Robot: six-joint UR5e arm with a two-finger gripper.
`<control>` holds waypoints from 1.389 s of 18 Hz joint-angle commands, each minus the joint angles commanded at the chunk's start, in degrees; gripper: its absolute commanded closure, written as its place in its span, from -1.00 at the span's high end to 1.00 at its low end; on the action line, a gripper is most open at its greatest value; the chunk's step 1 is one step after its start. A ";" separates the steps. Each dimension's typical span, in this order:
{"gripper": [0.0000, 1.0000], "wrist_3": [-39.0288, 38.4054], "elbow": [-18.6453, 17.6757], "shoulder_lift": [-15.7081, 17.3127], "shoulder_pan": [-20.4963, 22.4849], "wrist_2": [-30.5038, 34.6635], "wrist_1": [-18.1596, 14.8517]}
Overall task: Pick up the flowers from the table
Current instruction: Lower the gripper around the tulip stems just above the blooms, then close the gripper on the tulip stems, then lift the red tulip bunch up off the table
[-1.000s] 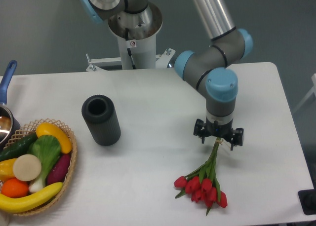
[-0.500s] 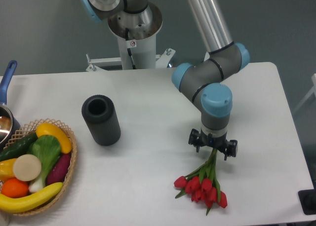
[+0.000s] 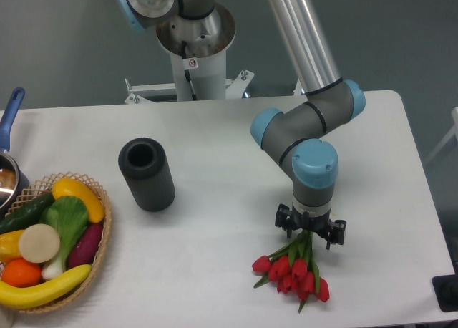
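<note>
The flowers (image 3: 293, 273), a tied bunch of red tulips with green stems, lie on the white table (image 3: 215, 149) at the front right. My gripper (image 3: 310, 233) points straight down right over the stems, just behind the red heads. Its fingers (image 3: 284, 220) stand on either side of the stems. The jaws are open, not shut on the stems. The upper ends of the stems are hidden under the gripper.
A dark grey cylinder (image 3: 147, 174) lies left of centre. A wicker basket (image 3: 100, 253) with toy fruits and vegetables sits at the front left. A pot with a blue handle (image 3: 8, 120) is at the left edge. The robot base (image 3: 193, 49) stands behind the table.
My gripper has moved down and slightly toward the front, along the stems toward the red heads. The flowers have not moved.
</note>
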 joint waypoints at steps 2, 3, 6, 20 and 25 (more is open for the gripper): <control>-0.83 -0.17 -0.09 0.26 0.00 0.00 -0.09; -0.83 -0.52 -0.09 0.26 0.00 0.00 0.00; -0.89 -1.58 -0.09 0.96 0.00 0.00 -0.09; -0.89 -1.23 -1.15 7.29 2.28 0.00 -1.75; -0.85 -0.79 5.52 7.73 3.16 0.00 -10.43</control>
